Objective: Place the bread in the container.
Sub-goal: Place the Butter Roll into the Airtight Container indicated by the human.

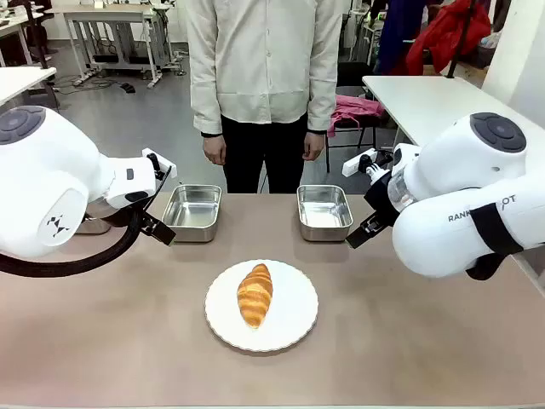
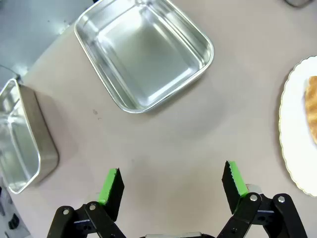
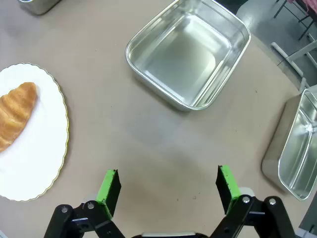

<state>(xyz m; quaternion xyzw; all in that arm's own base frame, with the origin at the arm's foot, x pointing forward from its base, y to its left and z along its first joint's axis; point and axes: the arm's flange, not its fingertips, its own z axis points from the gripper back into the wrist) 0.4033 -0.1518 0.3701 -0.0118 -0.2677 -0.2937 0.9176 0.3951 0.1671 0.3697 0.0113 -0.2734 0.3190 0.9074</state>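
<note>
Left wrist view: the right edge cuts off the bread (image 2: 312,106) and its plate (image 2: 293,134); the left edge cuts off the far-left tray (image 2: 22,144). Front view: the left arm (image 1: 51,187) hides most of that tray. Right wrist view: the right edge cuts off the far-right tray (image 3: 297,148).

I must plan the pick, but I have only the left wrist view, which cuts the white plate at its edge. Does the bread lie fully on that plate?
Observer: Yes. The croissant lies whole near the middle of the white plate.
Operator: Is the right gripper close to it?
Observer: No. The right gripper is open over bare table, beside the plate.
Operator: And the person?
Observer: The person's hands hang empty beyond the far edge.
</note>
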